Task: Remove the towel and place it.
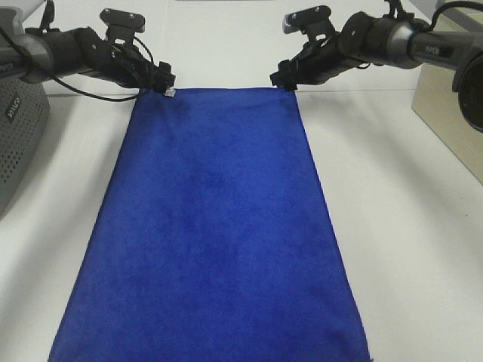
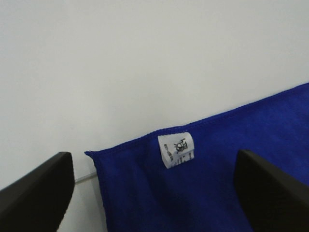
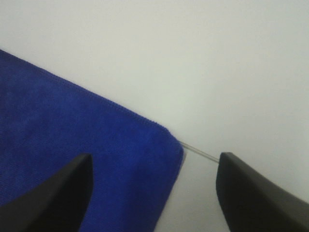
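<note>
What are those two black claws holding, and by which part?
Nothing is held. Both end effectors, left and right, are open, each straddling a far corner of the blue towel, which lies flat on the table.

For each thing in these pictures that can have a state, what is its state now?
towel: spread flat on the table, unfolded.
white tag: lying on the towel at its far left corner, print up.
left gripper: open, straddling the tagged corner.
right gripper: open, straddling the far right corner.
grey perforated basket: at the left edge, cropped; contents not visible.
</note>
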{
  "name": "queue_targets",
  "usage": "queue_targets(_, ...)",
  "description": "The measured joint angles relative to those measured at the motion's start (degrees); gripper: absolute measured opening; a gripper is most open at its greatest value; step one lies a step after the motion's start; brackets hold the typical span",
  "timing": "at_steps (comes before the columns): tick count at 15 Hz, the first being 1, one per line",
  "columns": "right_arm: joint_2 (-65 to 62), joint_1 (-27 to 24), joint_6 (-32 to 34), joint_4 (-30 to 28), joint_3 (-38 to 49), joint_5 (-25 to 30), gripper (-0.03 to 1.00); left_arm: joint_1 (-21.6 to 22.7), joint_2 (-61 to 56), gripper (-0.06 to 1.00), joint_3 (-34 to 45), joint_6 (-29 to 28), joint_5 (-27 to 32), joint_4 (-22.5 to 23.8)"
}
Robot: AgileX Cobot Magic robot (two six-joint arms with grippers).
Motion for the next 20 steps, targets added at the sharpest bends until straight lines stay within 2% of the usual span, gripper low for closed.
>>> queue_targets(1,-1.72,-0.11,0.00,-0.23,0.00,2.35,0.71,0.00,-0.69,0.84,-0.17,0.00,1.95,0.17)
queue_targets(2,-2.75,-0.17,0.00,-0.23,0.00,3.72,0.71,0.00,-2.29,0.84,-0.40,0.00,6.53,0.40)
queue_targets(3,-4.70,-0.17,0.00,-0.23,0.00,7.39,0.71,0.00,-4.18,0.84,-0.52,0.00,11.97,0.46)
queue_targets(4,-9.17,-0.17,1.20,-0.29,0.00,17.53,0.71,0.00,-8.88,0.84,-0.52,-1.32,25.90,1.89)
queue_targets(7,-17.42,-0.17,7.96,-2.29,0.00,33.86,0.71,0.00,-16.39,0.84,-0.52,-6.30,44.46,6.82)
queue_targets(9,-23.15,-0.17,14.09,-6.13,0.00,43.72,0.71,0.06,-21.72,0.84,-0.52,-9.28,52.14,8.71)
queue_targets(11,-28.59,-0.17,21.77,-11.23,0.00,48.99,0.71,0.06,-26.47,0.84,-0.57,-11.63,53.40,10.37)
queue_targets(13,-32.72,-0.57,27.50,-16.33,0.00,50.25,0.71,0.57,-30.02,0.84,-0.80,-15.07,53.51,17.70)
queue_targets(15,-35.29,-2.86,28.93,-16.84,0.00,50.48,0.71,4.76,-31.05,0.84,-0.80,-17.82,53.57,21.03)
queue_targets(18,-36.38,-8.71,29.39,-16.73,0.00,50.82,0.71,12.95,-31.05,0.84,-0.80,-18.28,53.69,16.21)
queue_targets(20,-36.96,-9.45,29.39,-16.84,0.00,50.82,0.71,14.55,-31.74,0.84,-0.29,-18.05,53.69,14.90)
